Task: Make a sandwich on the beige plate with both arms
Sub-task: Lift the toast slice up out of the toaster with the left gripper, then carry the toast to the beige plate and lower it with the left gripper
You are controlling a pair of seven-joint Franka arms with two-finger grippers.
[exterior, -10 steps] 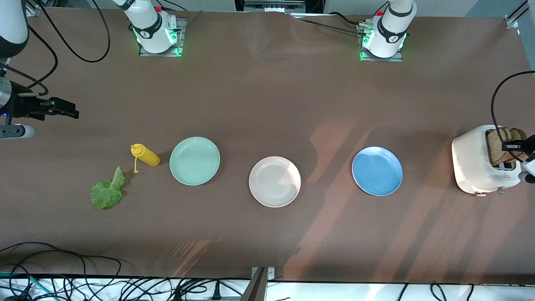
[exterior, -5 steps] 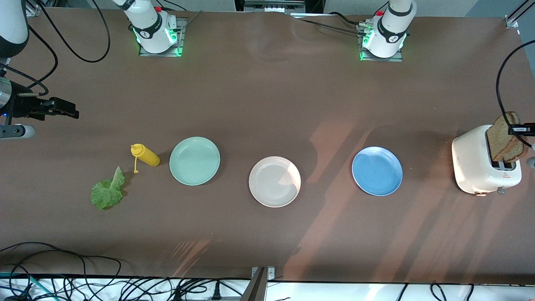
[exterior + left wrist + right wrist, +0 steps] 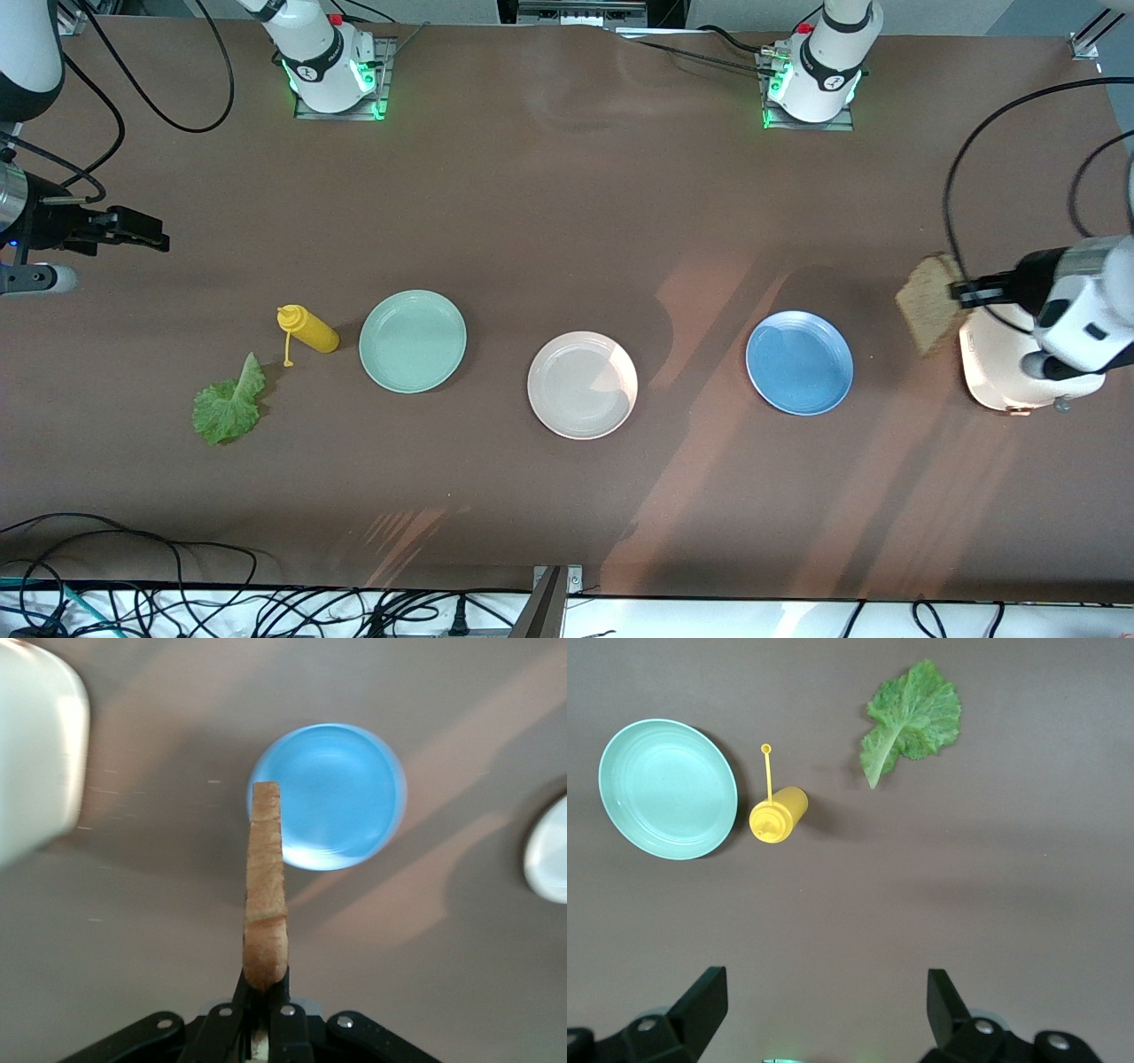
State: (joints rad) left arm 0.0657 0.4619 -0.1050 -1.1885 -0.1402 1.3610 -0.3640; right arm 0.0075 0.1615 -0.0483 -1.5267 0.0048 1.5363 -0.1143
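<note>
Right pincer (image 3: 151, 240) open, holding nothing, waiting above bare counter (image 3: 549, 221) at right arm's end. Lettuce leaf (image 3: 229, 403) flat on counter, yellow squeeze bottle (image 3: 307, 328) upright just beside it, farther from front cam. Then mint-green plate (image 3: 413, 340), beige plate (image 3: 582, 385) mid-counter w/ nothing on it, blue plate (image 3: 799, 361). Left pincer (image 3: 964, 290) clamped on toast slice (image 3: 927, 303), held up on edge over counter betw. blue plate and white toaster (image 3: 997, 377).
</note>
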